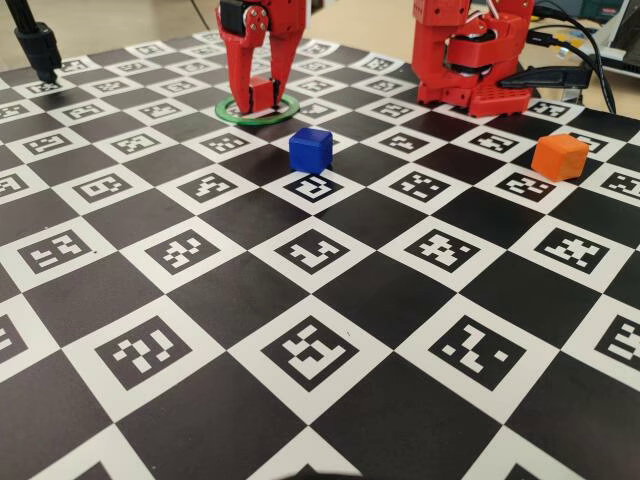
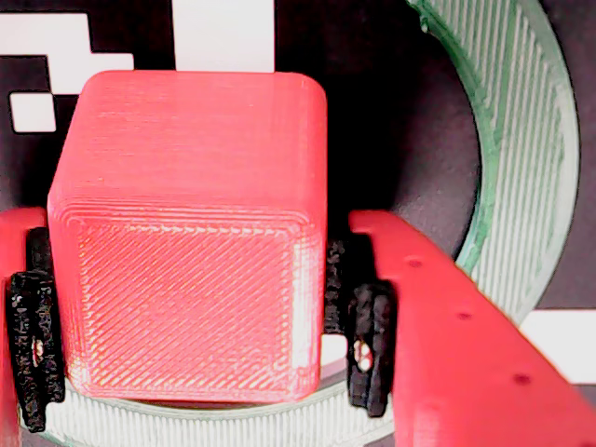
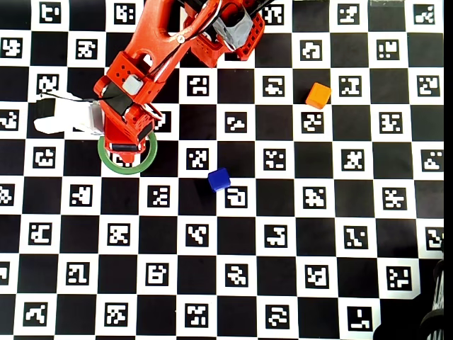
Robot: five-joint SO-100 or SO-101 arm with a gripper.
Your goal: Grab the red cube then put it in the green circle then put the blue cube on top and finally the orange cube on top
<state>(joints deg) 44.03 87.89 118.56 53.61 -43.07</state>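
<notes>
Red cube point(image 2: 191, 270) — clamped between jaws | sits within green circle point(image 2: 521, 158) — blue cube point(image 1: 310, 150) apart

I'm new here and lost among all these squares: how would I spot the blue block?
Start at the red arm's end effector over the green circle at the board's far side in the fixed view. Come toward the camera, slightly right: the blue cube stands alone there. It is the only blue thing; the orange cube sits far right.

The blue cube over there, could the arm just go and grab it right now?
Probably not yet: the gripper is shut on the red cube at the green circle. Once it lets go, the blue cube sits in the open, nothing around it.
</notes>
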